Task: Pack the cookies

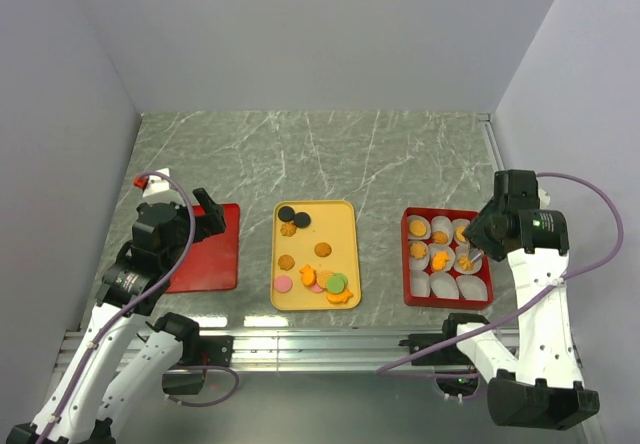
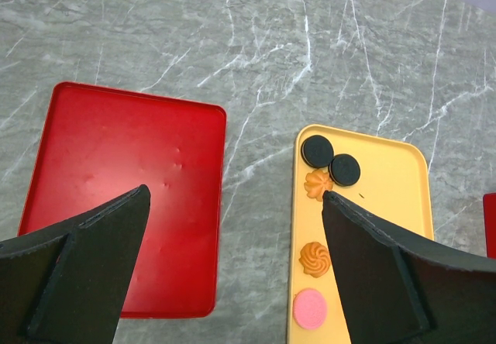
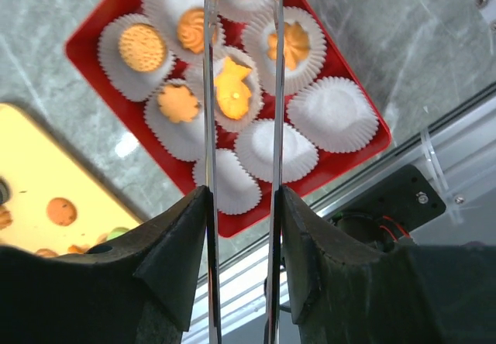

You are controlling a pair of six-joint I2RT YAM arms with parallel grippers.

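Several cookies (image 1: 318,264), orange, brown, pink, green and black, lie on a yellow tray (image 1: 350,226). They also show in the left wrist view (image 2: 315,258). A red box (image 1: 407,257) holds white paper cups, and several have orange cookies (image 3: 142,47) in them. My right gripper (image 3: 242,193) is shut on metal tweezers (image 3: 209,88) above the box. The tweezers' blades stand apart on either side of a fish-shaped cookie (image 3: 232,88) lying in the middle cup. My left gripper (image 2: 235,197) is open and empty, above a flat red lid (image 2: 116,173).
Three paper cups (image 3: 335,114) along the box's near edge hold nothing. The red lid (image 1: 215,264) lies left of the yellow tray. A metal rail (image 1: 330,349) runs along the table's near edge. Grey walls close the left, back and right sides.
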